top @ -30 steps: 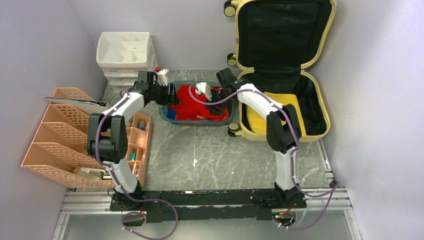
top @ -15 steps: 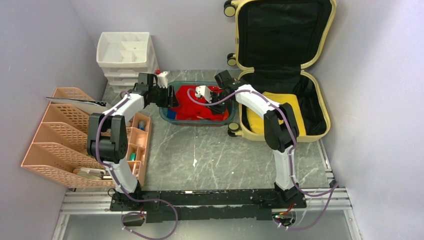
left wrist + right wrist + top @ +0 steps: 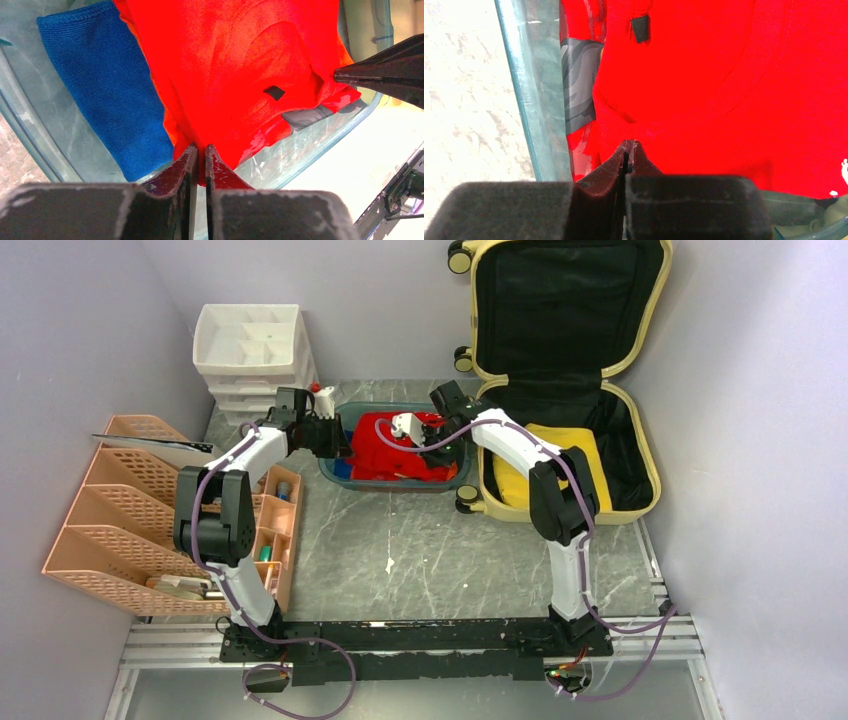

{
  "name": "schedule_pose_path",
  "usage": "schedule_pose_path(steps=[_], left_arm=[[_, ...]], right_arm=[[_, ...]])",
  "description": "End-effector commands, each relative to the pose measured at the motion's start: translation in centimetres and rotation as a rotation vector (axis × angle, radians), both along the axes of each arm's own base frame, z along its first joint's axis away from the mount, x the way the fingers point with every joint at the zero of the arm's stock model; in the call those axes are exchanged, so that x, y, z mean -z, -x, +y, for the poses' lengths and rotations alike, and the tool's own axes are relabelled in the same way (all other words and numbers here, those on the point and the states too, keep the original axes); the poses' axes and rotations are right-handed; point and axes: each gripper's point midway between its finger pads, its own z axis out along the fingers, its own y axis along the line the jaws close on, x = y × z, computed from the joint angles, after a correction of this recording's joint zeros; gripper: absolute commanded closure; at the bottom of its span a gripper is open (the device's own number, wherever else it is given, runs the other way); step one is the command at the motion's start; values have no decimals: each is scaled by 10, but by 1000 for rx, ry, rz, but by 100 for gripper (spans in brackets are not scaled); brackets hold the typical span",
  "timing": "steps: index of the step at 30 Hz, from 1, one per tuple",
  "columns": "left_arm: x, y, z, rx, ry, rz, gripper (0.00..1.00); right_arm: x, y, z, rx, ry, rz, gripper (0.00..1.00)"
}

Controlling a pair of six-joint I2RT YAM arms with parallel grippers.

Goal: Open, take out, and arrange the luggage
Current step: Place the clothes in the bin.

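Observation:
The luggage (image 3: pixel 652 465) lies open at the back right, its lid leaning on the wall and a yellow item (image 3: pixel 520 480) inside the lower half. Left of it, a teal tray (image 3: pixel 330 468) holds a red garment (image 3: pixel 390 445) over a blue cloth (image 3: pixel 105 100). My left gripper (image 3: pixel 201 150) is shut on the red garment's (image 3: pixel 240 65) near edge, with cloth pinched between the jaws. At the tray's right wall (image 3: pixel 531 125), my right gripper (image 3: pixel 628 145) is shut on the opposite edge of the red garment (image 3: pixel 724 75), which puckers at its tips.
A white drawer unit (image 3: pixel 250 345) stands at the back left, a small red-capped bottle (image 3: pixel 322 392) beside it. Peach organizer racks (image 3: pixel 120 510) line the left side. A grey patterned cloth (image 3: pixel 579 80) lies under the red garment.
Both grippers have gone from open to shut on the red garment in the tray. Both arms edged slightly toward the front of the tray.

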Motion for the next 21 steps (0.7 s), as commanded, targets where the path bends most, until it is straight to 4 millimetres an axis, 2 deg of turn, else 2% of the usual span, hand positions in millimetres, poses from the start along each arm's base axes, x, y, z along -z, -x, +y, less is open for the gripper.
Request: schedule_pose_path(steps=[1, 6, 7, 8, 9, 12, 15, 21], left_arm=[[-19, -3, 0, -5, 41, -11, 91], [-28, -5, -1, -6, 71, -18, 95], [-30, -4, -3, -5, 82, -15, 95], [-31, -3, -4, -2, 93, -14, 95], [-32, -3, -6, -1, 105, -12, 95], [-38, -2, -10, 4, 140, -10, 95], [-40, -2, -13, 6, 159, -12, 95], [-41, -4, -14, 0, 168, -10, 95]], right_arm=[[-43, -5, 4, -21, -39, -93, 100], [-54, -2, 7, -44, -54, -90, 100], [-54, -1, 6, -49, -53, -85, 90], [-54, 0, 6, -50, -54, -80, 74], [-52, 1, 7, -48, -53, -78, 63], [-46, 1, 8, -41, -46, -78, 50], [-38, 3, 10, -44, -33, -74, 44], [-22, 8, 12, -56, -1, -52, 43]])
